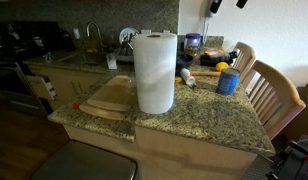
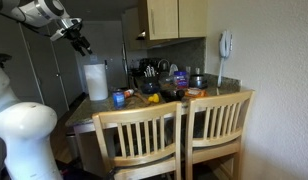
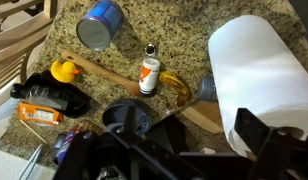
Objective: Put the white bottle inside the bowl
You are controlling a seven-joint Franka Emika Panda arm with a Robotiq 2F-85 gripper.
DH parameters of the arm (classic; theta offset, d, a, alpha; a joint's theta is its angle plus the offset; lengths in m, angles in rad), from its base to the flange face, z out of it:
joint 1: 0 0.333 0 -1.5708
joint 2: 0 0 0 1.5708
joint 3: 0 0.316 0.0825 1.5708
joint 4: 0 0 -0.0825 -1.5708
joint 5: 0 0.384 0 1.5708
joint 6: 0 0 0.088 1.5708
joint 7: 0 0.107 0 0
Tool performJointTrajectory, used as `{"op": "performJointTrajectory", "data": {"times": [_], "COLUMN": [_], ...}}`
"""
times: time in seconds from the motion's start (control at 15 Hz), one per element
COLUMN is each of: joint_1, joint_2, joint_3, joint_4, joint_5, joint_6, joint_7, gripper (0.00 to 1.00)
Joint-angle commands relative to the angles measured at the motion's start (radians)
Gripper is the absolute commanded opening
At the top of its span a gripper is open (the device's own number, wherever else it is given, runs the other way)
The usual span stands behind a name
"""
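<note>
Granite counter (image 3: 124, 40): white bottle (image 3: 149, 75) well below jaws, untouched.

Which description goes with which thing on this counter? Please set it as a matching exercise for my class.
Things:
1. white bottle
2. paper towel roll
3. blue container

Descriptions:
A. upright, the tallest of the three
B. lying on its side, with an orange label
C. standing nearest the chairs

Pairs: 1-B, 2-A, 3-C
</note>
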Motion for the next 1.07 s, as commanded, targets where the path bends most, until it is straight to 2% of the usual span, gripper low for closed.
{"op": "performJointTrajectory", "data": {"times": [0.0,0.13,0.2,0.47,0.6,0.67,0.8,0.93,1.0], "joint_1": [0.011,-0.010,-0.039,-0.094,-0.091,-0.058,-0.058,-0.054,-0.054], "joint_2": [0.017,0.027,0.070,0.197,0.278,0.193,0.260,0.283,0.296], "joint_3": [-0.007,0.003,0.004,-0.071,-0.125,-0.128,-0.166,-0.170,-0.173], "joint_4": [0.021,0.015,0.049,0.115,0.172,0.097,0.139,0.160,0.169], "joint_5": [-0.007,-0.056,-0.098,-0.227,-0.211,-0.213,-0.211,-0.210,-0.182], "joint_6": [-0.012,0.046,0.054,0.094,0.067,0.080,0.080,0.080,0.080], "joint_7": [0.011,0.085,0.163,0.316,0.314,0.299,0.298,0.302,0.256], "gripper": [1.00,1.00,1.00,1.00,1.00,1.00,1.00,1.00,1.00]}}
